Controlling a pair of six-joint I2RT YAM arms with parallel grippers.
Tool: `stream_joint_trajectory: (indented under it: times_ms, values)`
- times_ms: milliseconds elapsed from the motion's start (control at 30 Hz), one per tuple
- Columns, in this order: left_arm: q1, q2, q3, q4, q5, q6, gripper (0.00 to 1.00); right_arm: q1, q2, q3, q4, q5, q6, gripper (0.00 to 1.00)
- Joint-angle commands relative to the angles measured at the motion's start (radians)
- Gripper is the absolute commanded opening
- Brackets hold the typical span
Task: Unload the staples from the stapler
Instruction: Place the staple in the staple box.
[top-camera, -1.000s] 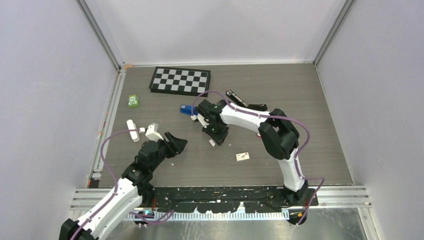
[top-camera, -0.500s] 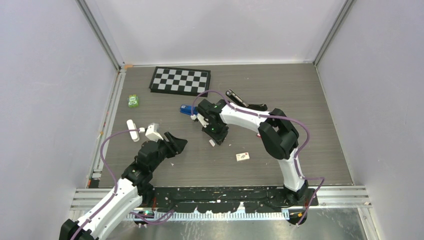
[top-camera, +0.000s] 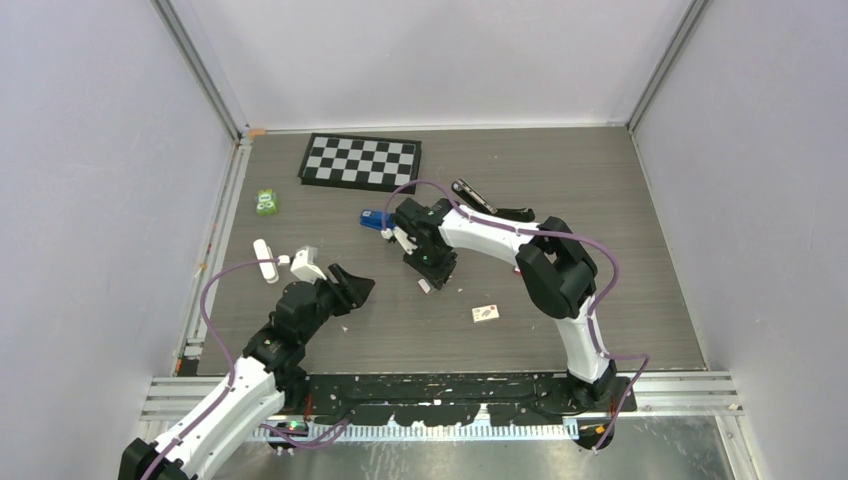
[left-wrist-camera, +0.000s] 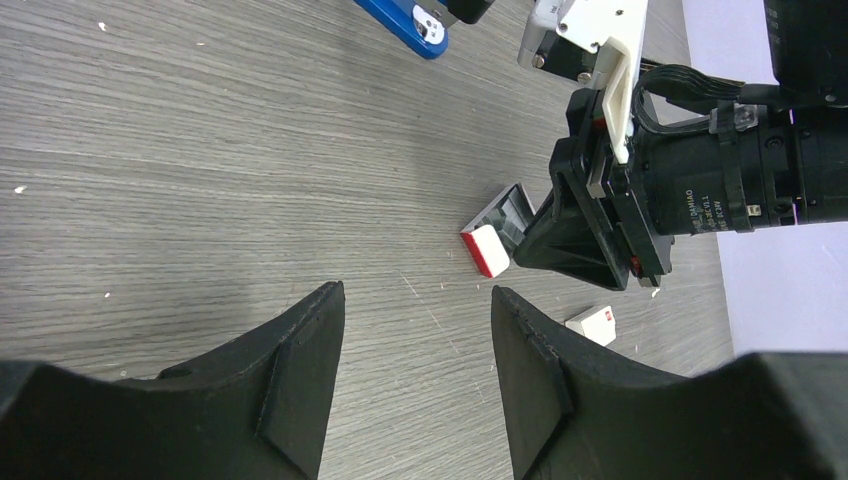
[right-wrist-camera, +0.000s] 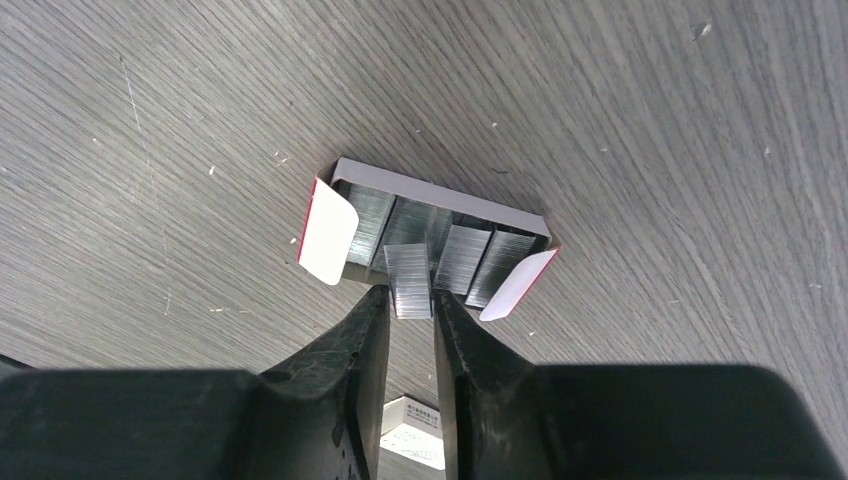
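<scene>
The blue stapler (top-camera: 373, 219) (left-wrist-camera: 410, 20) lies on the table beside the right arm's wrist. A small open staple box (right-wrist-camera: 430, 235) (top-camera: 424, 285) (left-wrist-camera: 495, 235) with red-and-white flaps holds several strips of staples. My right gripper (right-wrist-camera: 408, 295) (top-camera: 430, 272) points down at this box. One strip of staples (right-wrist-camera: 408, 275) sits half in the box, its near end between the fingertips. The jaws stand narrowly apart beside it, with thin slits showing on each side. My left gripper (left-wrist-camera: 415, 295) (top-camera: 352, 285) hovers open and empty over bare table, to the left of the box.
A closed white staple box (top-camera: 486, 313) (left-wrist-camera: 592, 325) (right-wrist-camera: 415, 432) lies near the right gripper. A chessboard (top-camera: 360, 160) sits at the back, a green item (top-camera: 266, 202) and a white object (top-camera: 265, 260) at the left, and a black tool (top-camera: 475, 195) behind the right arm.
My right gripper's jaws have widened slightly around the staple strip. The arms have not visibly moved.
</scene>
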Motion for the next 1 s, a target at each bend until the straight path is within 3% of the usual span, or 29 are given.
stream_joint_trajectory:
  times_ms: [0, 467, 967]
  values:
    - [0.005, -0.011, -0.006, 0.025, -0.018, 0.006, 0.57, 0.004, 0.005, 0.035, 0.002, 0.015, 0.014, 0.29]
    - [0.005, -0.013, -0.006, 0.027, -0.013, 0.002, 0.57, 0.004, -0.024, 0.039, 0.005, -0.003, 0.019, 0.32]
    - [0.006, -0.013, -0.007, 0.031, -0.007, -0.002, 0.57, 0.002, -0.030, 0.037, 0.023, -0.005, 0.034, 0.27]
